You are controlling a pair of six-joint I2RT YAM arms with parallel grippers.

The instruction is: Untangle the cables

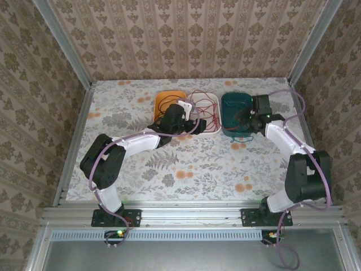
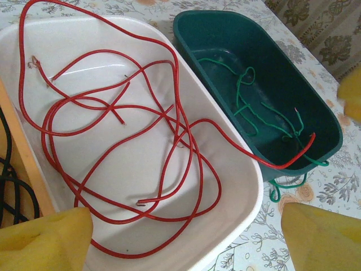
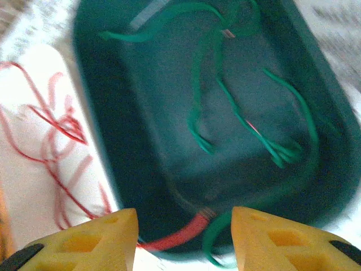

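Observation:
In the left wrist view a long red cable lies in loose loops in the white tray. One end of it reaches over the rim into the dark green tray, where a green cable lies. A black cable shows at the left edge. My left gripper hovers open over the white tray's near end, holding nothing. My right gripper stands open over the green tray's near rim. The red cable's end and a loop of the green cable lie between its yellow fingers, untouched.
Three trays stand side by side at the back of the table: orange, white and dark green. The left gripper and the right gripper are close together over them. Patterned walls enclose the table.

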